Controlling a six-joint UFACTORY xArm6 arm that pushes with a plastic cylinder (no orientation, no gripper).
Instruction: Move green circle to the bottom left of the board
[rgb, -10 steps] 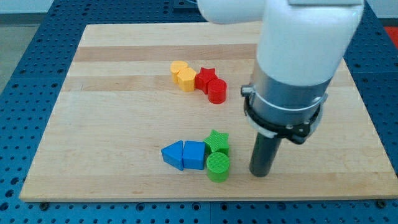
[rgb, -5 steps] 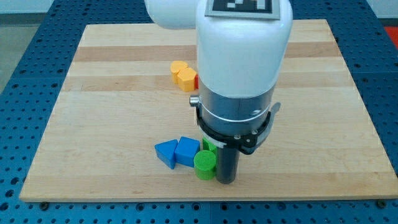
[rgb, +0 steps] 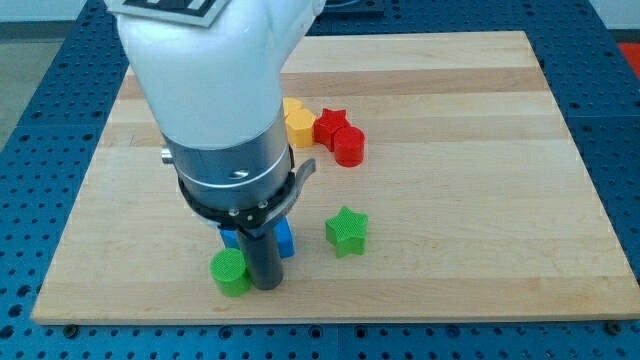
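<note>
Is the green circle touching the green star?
No, the green circle sits beside my tip, well apart from the green star.

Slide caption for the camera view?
My tip touches the green circle's right side near the board's bottom edge.

Wood board, green circle, green star, blue block, red star, red cyl, yellow blocks

The green circle lies flat near the board's bottom edge, left of centre.
</note>
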